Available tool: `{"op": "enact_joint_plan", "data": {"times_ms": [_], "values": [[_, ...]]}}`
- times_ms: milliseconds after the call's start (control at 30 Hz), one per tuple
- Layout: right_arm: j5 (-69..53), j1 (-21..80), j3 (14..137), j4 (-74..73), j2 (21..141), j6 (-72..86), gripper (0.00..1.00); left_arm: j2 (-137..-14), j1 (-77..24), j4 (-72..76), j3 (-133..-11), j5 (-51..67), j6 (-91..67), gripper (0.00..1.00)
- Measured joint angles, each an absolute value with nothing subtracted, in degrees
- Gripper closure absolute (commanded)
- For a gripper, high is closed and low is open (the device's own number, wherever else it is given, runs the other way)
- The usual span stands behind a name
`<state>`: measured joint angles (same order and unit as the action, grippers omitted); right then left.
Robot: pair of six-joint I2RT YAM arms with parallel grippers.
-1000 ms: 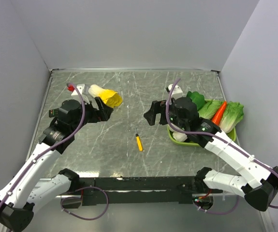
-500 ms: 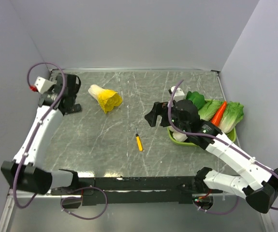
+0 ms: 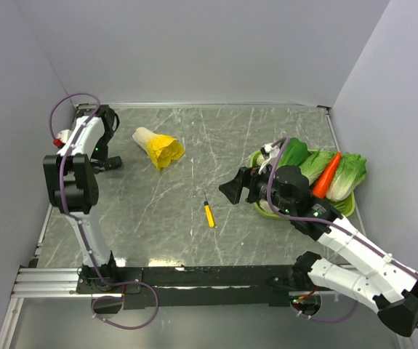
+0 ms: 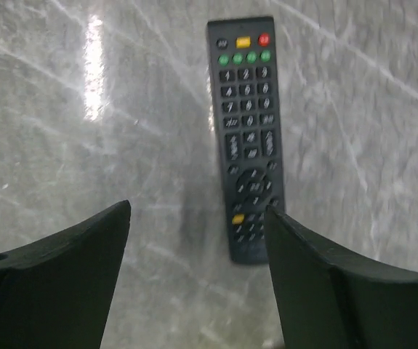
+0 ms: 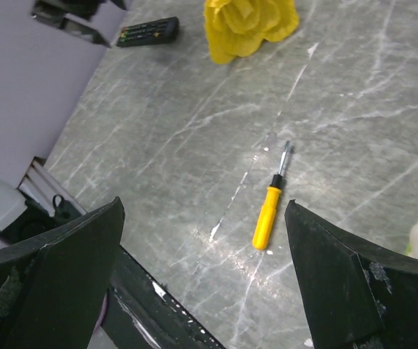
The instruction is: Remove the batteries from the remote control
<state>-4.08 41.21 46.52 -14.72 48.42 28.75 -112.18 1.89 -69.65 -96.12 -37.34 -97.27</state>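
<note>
The grey marbled worktop [image 3: 281, 131] carries everything. At its right, a lime-green plastic tray [image 3: 290, 216] holds leafy greens [image 3: 347, 174] and an orange carrot [image 3: 326, 174]. A yellow leafy cabbage head [image 3: 159, 147] lies slightly left of centre. The right hand [image 5: 205, 211] hangs released and empty. The left hand [image 4: 198, 218] is also spread wide, holding nothing. Just ahead of it, the slim black plastic remote control [image 4: 246, 138] lies flat, buttons up, near the far-left edge. A small yellow-handled screwdriver [image 3: 209, 213] lies mid-worktop.

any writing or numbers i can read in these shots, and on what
remote control: pale marks on its buttons in the left wrist view, too blurred to read
screwdriver: no print shows on its yellow handle
nothing else in any view carries a legible word, label or sign
</note>
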Motion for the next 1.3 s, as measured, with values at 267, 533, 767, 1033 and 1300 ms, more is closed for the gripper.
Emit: {"op": "enact_joint_plan", "data": {"times_ms": [267, 533, 767, 1033, 1300], "values": [[-4.69, 41.21, 44.01, -14.35, 48.51, 27.68, 0.0, -121.36, 5.43, -69.25, -103.02, -33.47, -96.29, 0.01], [-3.36, 41.21, 44.03, -15.25, 48.88, 26.28, 0.0, -126.3, 5.69, -68.16, -107.07, -30.65, -95.48, 0.02], [-2.33, 41.21, 44.45, -15.84, 49.15, 25.65, 0.0, -128.6, 5.69, -68.14, -107.09, -29.63, -95.61, 0.03], [-1.1, 41.21, 44.75, -16.16, 49.1, 25.63, 0.0, -130.23, 5.82, -67.51, -106.94, -27.97, -94.74, 0.15], [-1.67, 41.21, 44.88, -16.01, 48.58, 25.45, 0.0, -123.61, 5.93, -59.31, -95.7, -24.93, -90.45, 0.6]]}}
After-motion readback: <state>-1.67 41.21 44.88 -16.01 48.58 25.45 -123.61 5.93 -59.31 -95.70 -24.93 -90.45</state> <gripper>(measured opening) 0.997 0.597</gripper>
